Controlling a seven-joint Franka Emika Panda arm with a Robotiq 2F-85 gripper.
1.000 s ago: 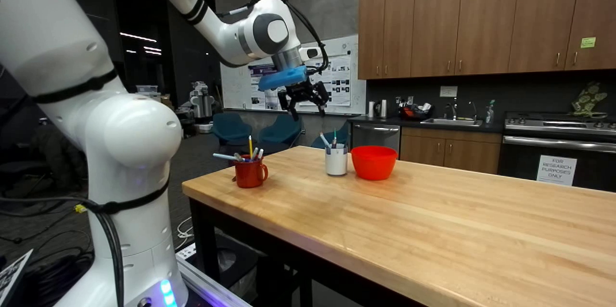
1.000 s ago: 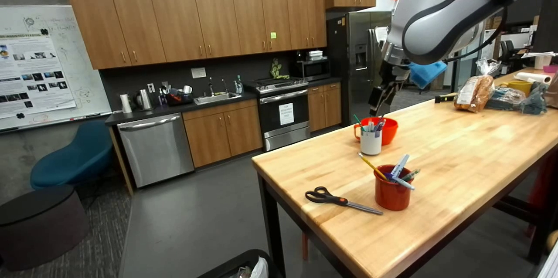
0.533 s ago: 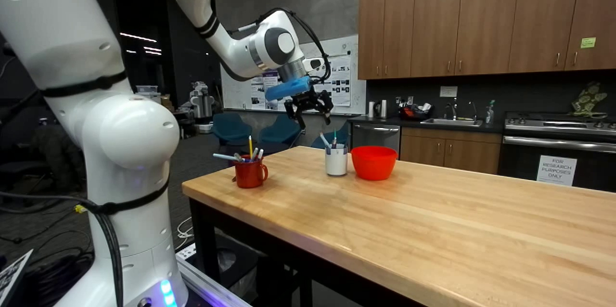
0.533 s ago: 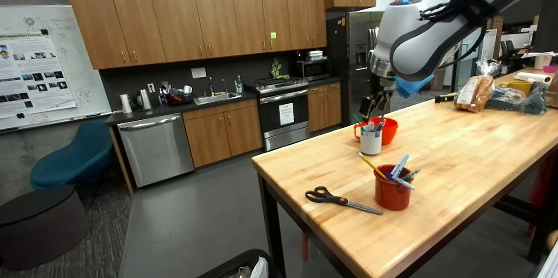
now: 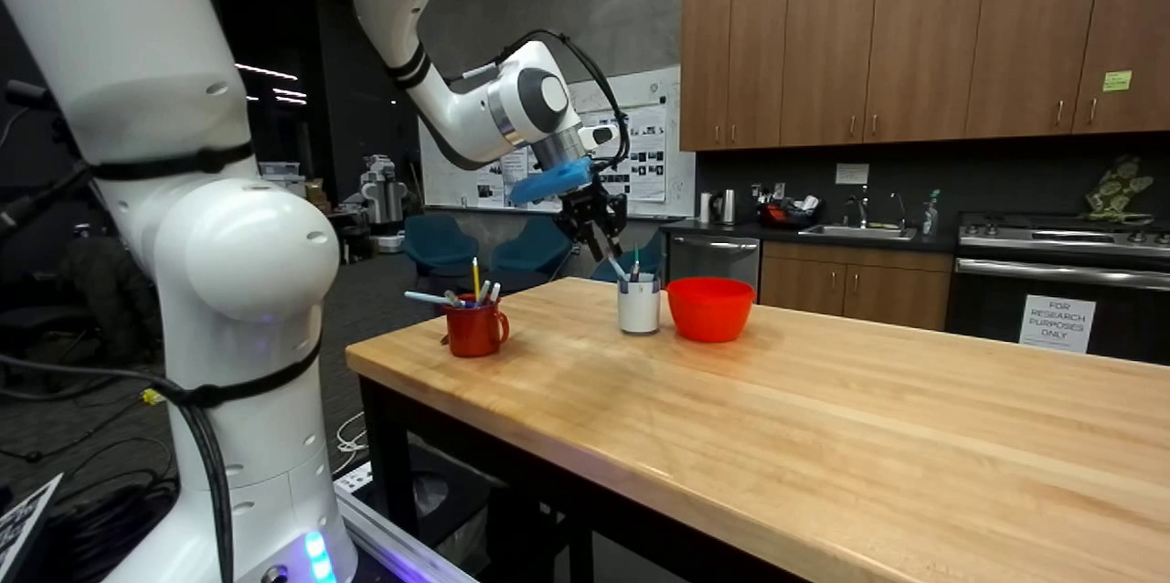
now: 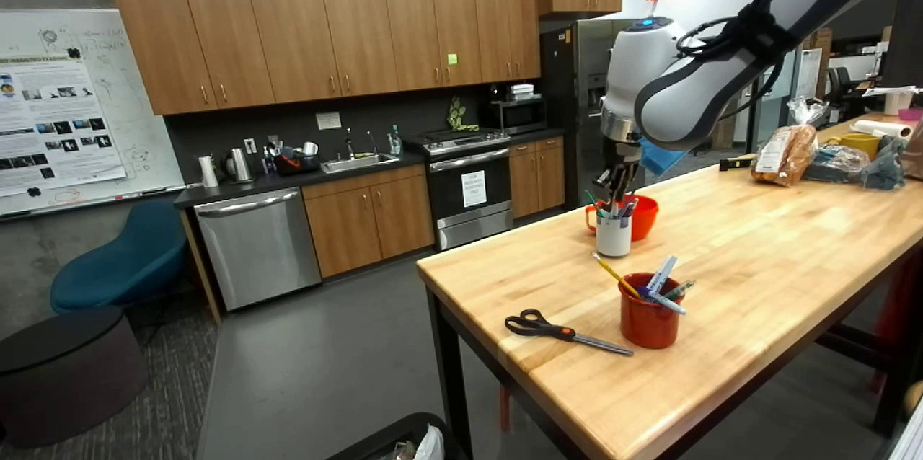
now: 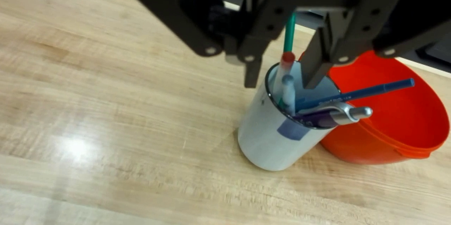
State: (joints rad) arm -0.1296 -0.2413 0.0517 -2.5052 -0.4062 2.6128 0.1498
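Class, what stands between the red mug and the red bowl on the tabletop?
The white cup, holding pens, stands between the red mug and the red bowl in both exterior views.

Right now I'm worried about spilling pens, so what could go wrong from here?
Shutting the black gripper might pinch both the slim green pen or pencil and the white red-tipped pen showing between its fingers. One fingertip appears over the mouth of the white cylindrical cup and might tip it. The round red bowl close beside could get bumped.
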